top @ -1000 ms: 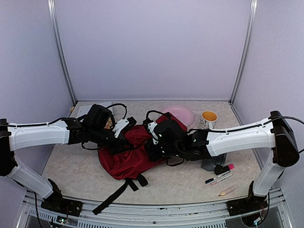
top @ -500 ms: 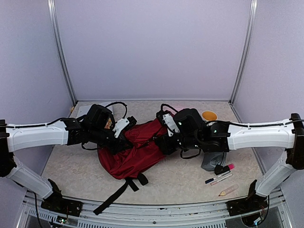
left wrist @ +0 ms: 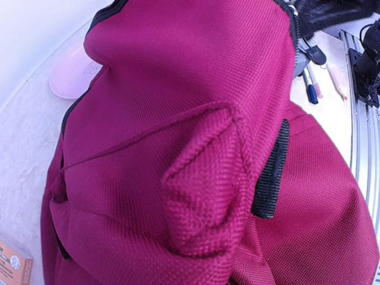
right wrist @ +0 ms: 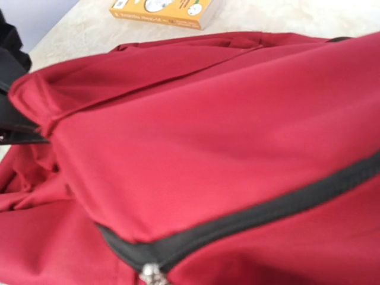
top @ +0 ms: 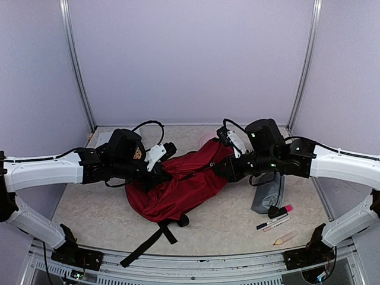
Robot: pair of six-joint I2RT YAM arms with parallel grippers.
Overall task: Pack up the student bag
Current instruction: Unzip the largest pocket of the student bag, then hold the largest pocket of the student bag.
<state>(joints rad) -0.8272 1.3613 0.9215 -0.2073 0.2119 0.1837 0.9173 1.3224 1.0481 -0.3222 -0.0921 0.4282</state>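
Note:
The student bag [top: 185, 185], dark red with black straps, hangs stretched between both arms above the table. At the bag's left end my left gripper [top: 164, 171] is shut on a fold of its fabric [left wrist: 208, 178]. The right gripper [top: 229, 168] is shut on the bag's upper right end, next to the black zip trim [right wrist: 249, 217] and its metal pull [right wrist: 151, 274]. Red cloth fills both wrist views and hides the fingers. One black strap [top: 148, 242] trails toward the front edge.
A grey pencil pouch [top: 266, 196] lies to the right of the bag, with markers [top: 275, 217] and a pale pencil [top: 285, 237] in front of it. The pink plate [left wrist: 73, 72] sits behind the bag. An orange box [right wrist: 162, 9] lies at the far left.
The right arm has swung right and back with its end of the bag, which now hangs long and taut. The left gripper has barely moved.

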